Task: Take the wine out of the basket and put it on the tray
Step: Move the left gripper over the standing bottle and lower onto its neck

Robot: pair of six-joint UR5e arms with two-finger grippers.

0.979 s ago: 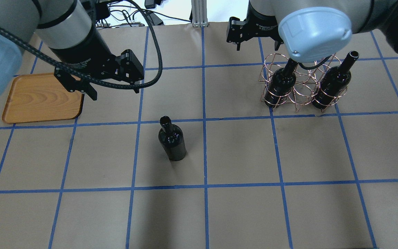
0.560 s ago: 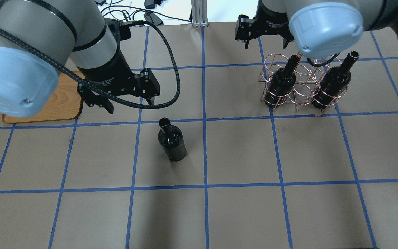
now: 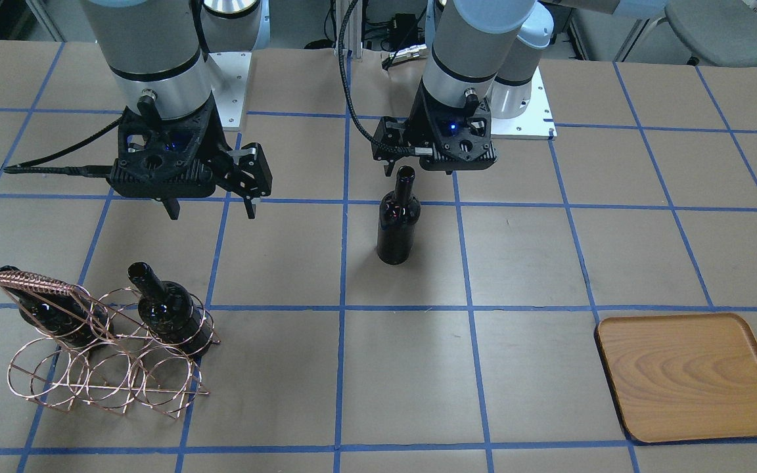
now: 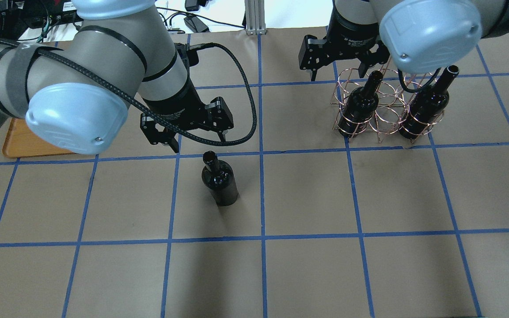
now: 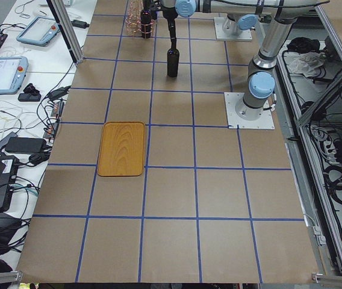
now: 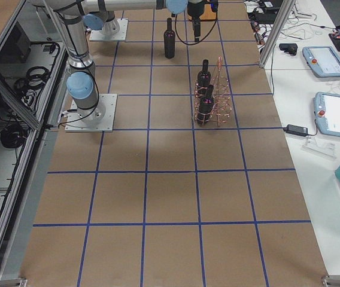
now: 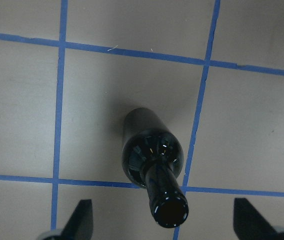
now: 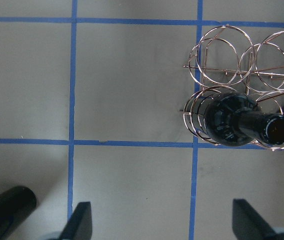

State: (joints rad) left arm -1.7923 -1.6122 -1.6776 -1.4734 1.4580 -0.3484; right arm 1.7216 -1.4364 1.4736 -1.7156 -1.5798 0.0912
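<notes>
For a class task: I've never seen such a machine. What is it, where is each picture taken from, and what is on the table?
Two robot arms share one table, each ending in a two-finger gripper. Four pictures come from fixed cameras: one above and behind the robot, one facing it, one at each table end. Two come from cameras on the wrists. On the table stand a loose dark bottle, a copper wire basket holding two more bottles, and an empty wooden tray. The left gripper hovers open over the loose bottle; the right gripper is open near the basket. Nothing is held.
</notes>
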